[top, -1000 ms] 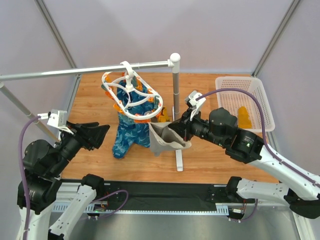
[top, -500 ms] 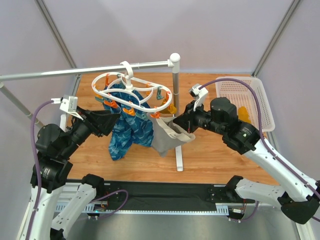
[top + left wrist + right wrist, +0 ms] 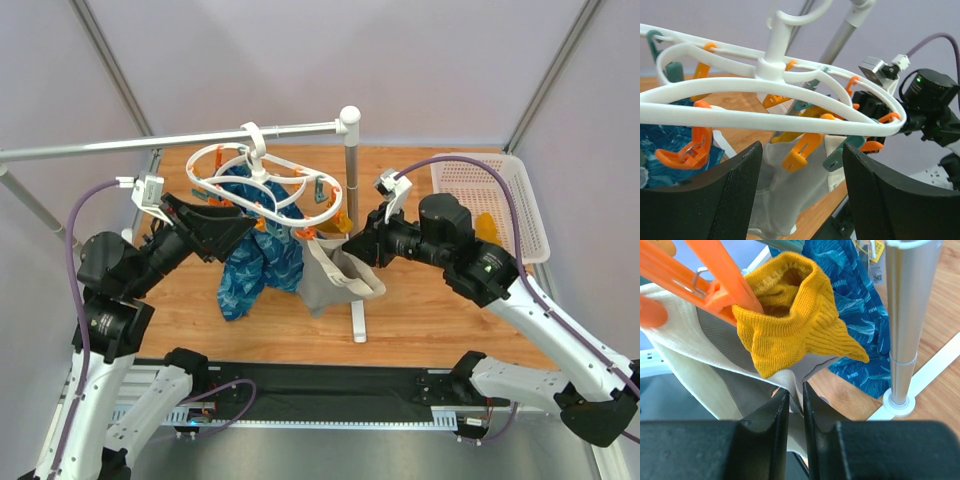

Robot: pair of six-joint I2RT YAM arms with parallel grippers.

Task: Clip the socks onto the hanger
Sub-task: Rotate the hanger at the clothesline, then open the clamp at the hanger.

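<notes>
The white oval hanger with orange clips hangs by its hook from the grey rail. In the right wrist view one mustard sock hangs from an orange clip. The other sock lies in the white basket. My left gripper is open and empty just under the hanger's near ring, with an orange clip between its fingers' line of sight. My right gripper is shut on the edge of the beige-grey garment right below the clipped sock.
A blue wave-patterned cloth and the grey-beige garment hang from the hanger. The rail rests on a metal post with a white foot. The white basket stands at the right.
My left gripper has risen and moved right, up under the hanger. The hanger has turned and swung. My right gripper has shifted slightly with the garment still in it.
</notes>
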